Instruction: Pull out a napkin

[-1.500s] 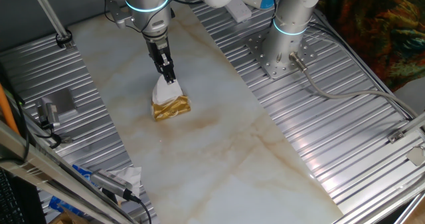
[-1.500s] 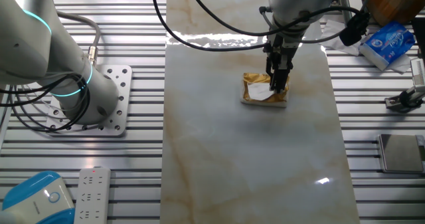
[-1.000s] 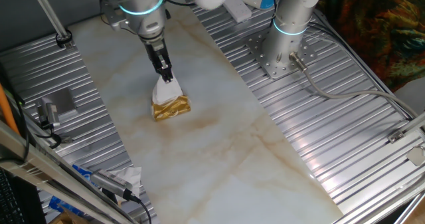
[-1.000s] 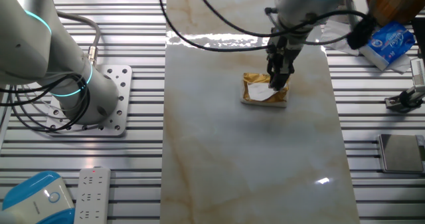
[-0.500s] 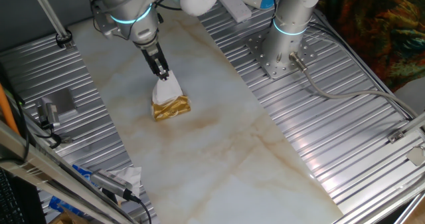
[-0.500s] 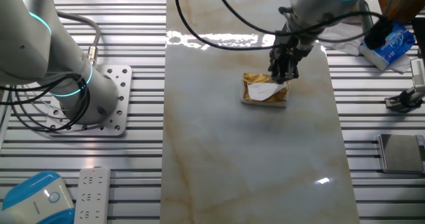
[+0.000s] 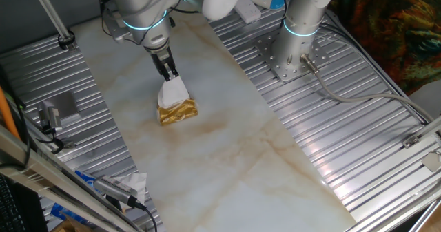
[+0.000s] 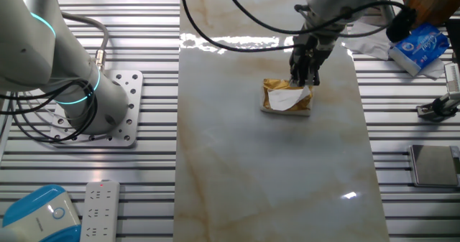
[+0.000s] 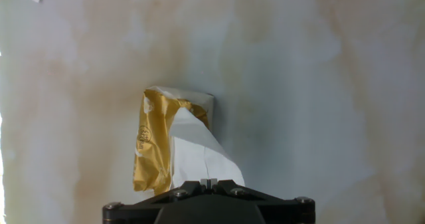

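Gripper pinching a napkin that is partly drawn out of a gold tissue pack

In the hand view the gripper (image 9: 208,182) sits at the near edge, its jaws closed on the white napkin (image 9: 199,154), which rises in a stretched fold from the gold tissue pack (image 9: 154,144) just beyond. The pack rests on the marble tabletop (image 9: 319,104), toward its far left part in one fixed view, with the napkin's lower end inside it.

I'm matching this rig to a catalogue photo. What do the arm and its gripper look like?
The arm is silver-grey with white rounded housings and a glowing cyan ring at the joint. Black cables loop alongside it. The gripper is black, narrow, with two slim fingers; the hand view shows its dark body with screws.
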Action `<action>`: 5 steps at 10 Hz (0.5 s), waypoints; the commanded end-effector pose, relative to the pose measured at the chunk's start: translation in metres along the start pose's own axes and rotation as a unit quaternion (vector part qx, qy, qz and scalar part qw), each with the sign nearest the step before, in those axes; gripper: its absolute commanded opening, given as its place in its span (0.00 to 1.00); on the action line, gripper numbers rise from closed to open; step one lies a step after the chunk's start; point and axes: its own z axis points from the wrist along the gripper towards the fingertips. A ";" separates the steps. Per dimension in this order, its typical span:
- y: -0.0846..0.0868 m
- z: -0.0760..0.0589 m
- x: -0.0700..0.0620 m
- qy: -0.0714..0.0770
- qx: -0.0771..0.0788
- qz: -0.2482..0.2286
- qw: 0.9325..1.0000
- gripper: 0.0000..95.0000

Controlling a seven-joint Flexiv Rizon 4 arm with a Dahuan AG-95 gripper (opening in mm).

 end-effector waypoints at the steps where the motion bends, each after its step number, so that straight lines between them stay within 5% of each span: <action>1: 0.000 0.000 -0.001 0.001 0.001 -0.006 1.000 0.00; 5: 0.000 0.000 -0.001 0.000 0.011 -0.011 1.000 0.00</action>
